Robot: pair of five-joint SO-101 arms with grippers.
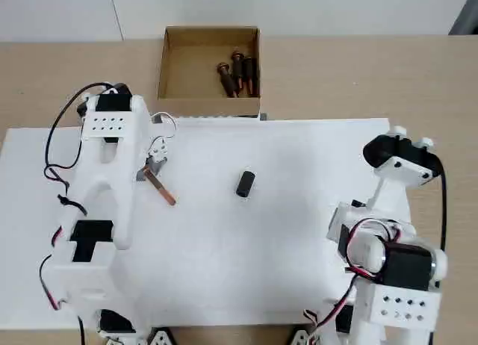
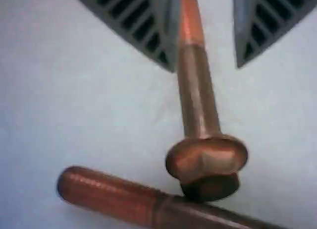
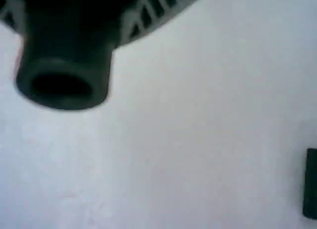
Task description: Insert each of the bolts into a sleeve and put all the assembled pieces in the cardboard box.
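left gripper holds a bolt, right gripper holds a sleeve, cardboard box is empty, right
Not quite: the cardboard box is not empty; the high view shows assembled pieces in it. The left gripper does hold a bolt and the right gripper a sleeve.

The bolt (image 2: 198,100) is gleaming copper-brown against the white sheet (image 1: 261,248), the sleeve (image 3: 64,65) is showing matte black, and the cardboard box (image 1: 187,69) is sitting plain tan.
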